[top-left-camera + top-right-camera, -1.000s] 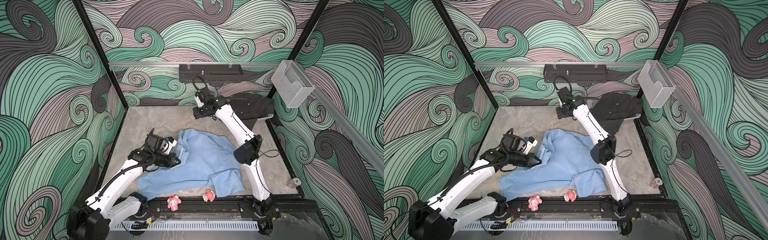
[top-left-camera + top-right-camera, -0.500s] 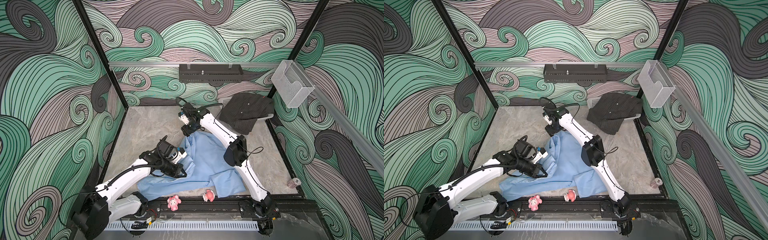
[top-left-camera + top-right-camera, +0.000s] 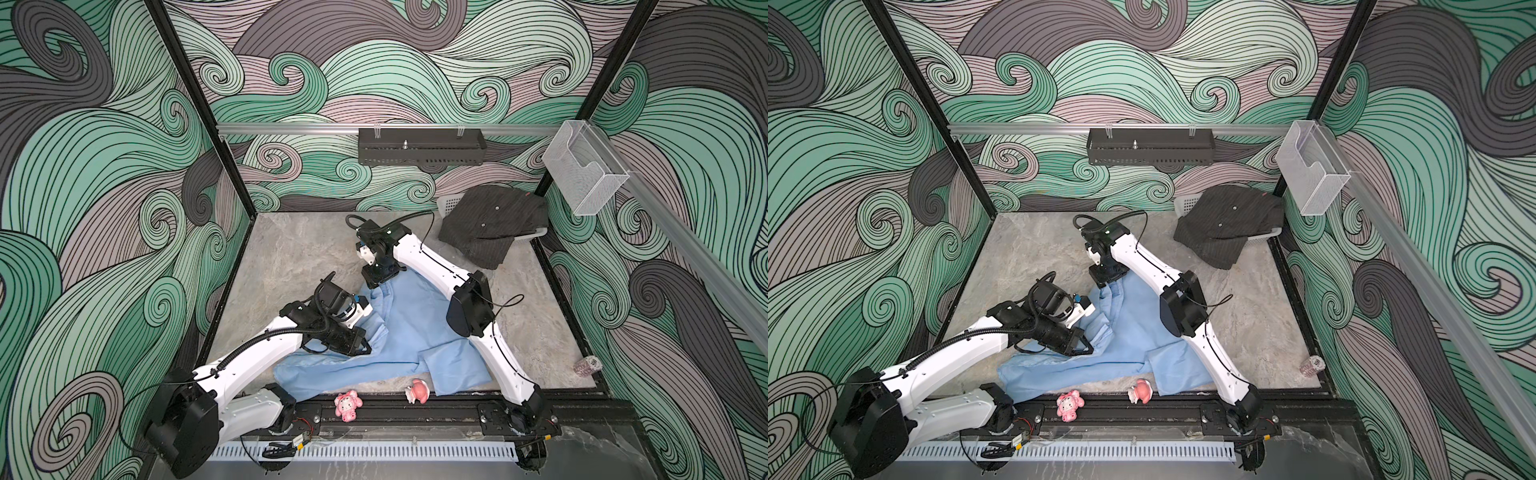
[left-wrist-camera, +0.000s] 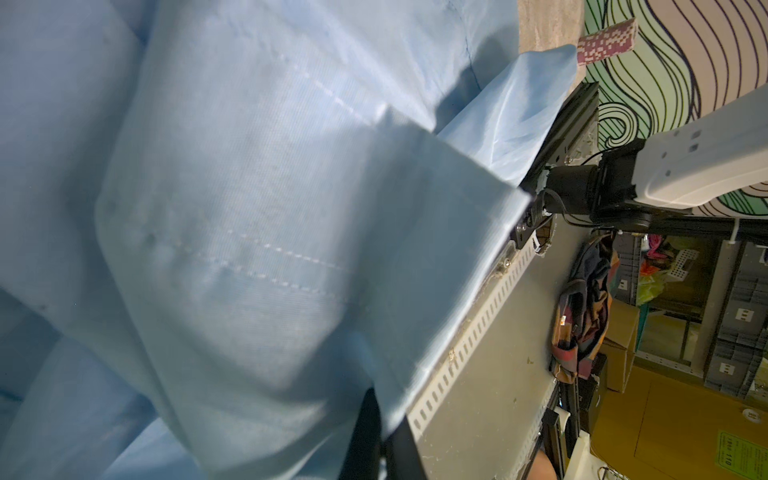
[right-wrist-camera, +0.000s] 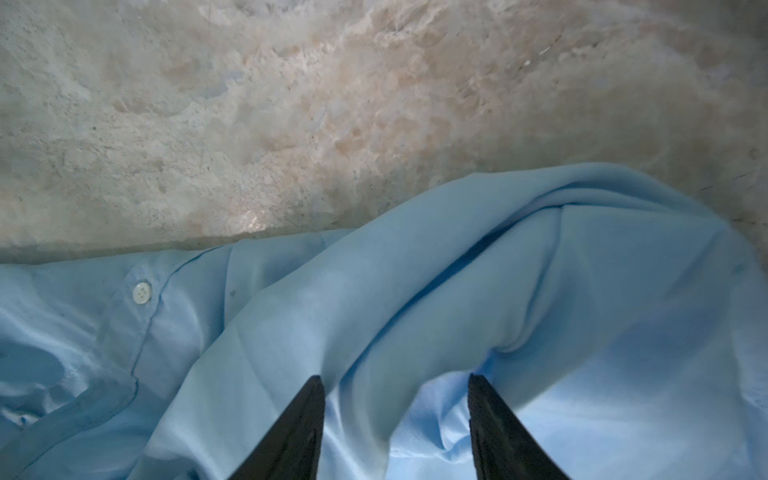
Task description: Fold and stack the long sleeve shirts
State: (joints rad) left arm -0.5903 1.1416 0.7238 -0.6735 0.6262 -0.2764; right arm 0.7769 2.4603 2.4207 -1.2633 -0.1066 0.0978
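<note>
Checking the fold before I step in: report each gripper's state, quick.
Left gripper: closed, pinching the light blue shirt.
Right gripper: open above the same shirt, holding nothing.

The light blue shirt (image 5: 415, 311) is seen as smooth cloth with a faint sheen, its button (image 5: 141, 293) as glossy pale plastic. The tabletop (image 5: 291, 104) is shown matt and stone-like. The charcoal pinstriped shirt (image 3: 490, 224), upper right, is seen as matt cloth.
</note>
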